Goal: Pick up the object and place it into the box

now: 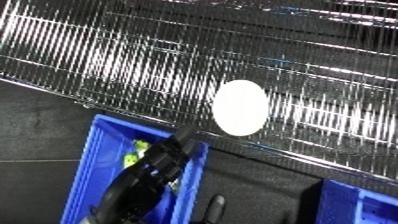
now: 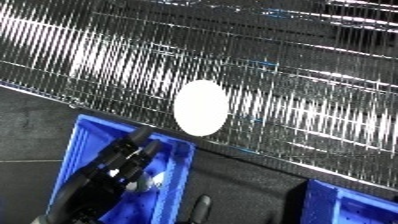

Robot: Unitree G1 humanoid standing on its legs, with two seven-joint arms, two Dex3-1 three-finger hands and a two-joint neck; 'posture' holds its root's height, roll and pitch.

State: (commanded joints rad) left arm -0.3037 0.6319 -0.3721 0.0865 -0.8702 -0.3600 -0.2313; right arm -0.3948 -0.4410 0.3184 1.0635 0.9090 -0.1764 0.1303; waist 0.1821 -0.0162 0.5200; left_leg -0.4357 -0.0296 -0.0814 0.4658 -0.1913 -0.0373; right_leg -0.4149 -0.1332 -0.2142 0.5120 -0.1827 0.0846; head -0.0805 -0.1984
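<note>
**Hand over the bin; white disc not yet collected**

Head-camera view, tilted, looking down on a ribbed metal surface (image 1: 133, 55) with a dark strip below it. A white oval disc (image 1: 240, 107) appears in front of the metal, near its lower edge, with nothing touching it. Below and to the left of the disc is a blue bin (image 1: 89, 165); a second blue bin (image 1: 355, 202) shows partly at the lower right corner.

One black hand (image 2: 120, 165) reaches up from the lower edge and hangs over the first bin, its fingertips near the bin's upper rim and well apart from the disc. By its place at the left of the view it is taken to be the left hand, though the forearm is mostly hidden. Whether the fingers are straight or curled cannot be told, nor whether they hold anything. Several small yellow-green and white items show inside the bin around the hand; what they are cannot be made out. Of the right hand only a dark fingertip shows, at the lower edge.

Judged progress: if the disc is the object meant, the pick-up is not yet done, and reach, grasp, carry and release all remain. The yellow-green and white items suggest that some objects may already be in the bin.
</note>
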